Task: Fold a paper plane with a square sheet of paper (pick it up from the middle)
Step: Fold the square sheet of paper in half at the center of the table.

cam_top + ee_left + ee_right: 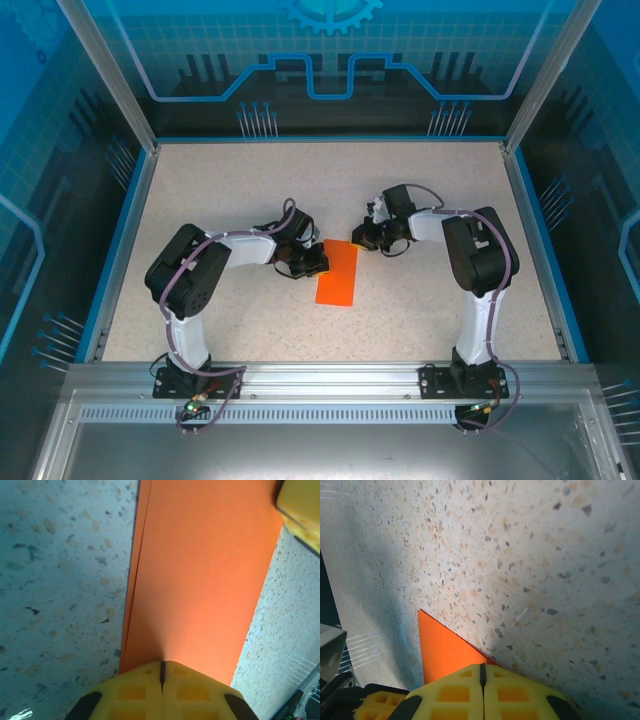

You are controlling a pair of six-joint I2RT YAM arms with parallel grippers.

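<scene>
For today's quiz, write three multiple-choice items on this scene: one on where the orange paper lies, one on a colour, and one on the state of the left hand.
1. Where on the table does the paper lie?
A. in the far left corner
B. between the left hand and the right hand
C. at the near right edge

2. What colour are the left hand's fingers?
A. yellow
B. green
C. white

3. How is the left hand set?
A. wide open
B. lifting the paper high in the air
C. shut, with its tips at the paper's edge

Answers:
1 B: the top view shows the paper mid-table with a hand at each side.
2 A: the left wrist view shows them yellow.
3 C: in that view the fingers meet, with only a thin seam between them.
</scene>
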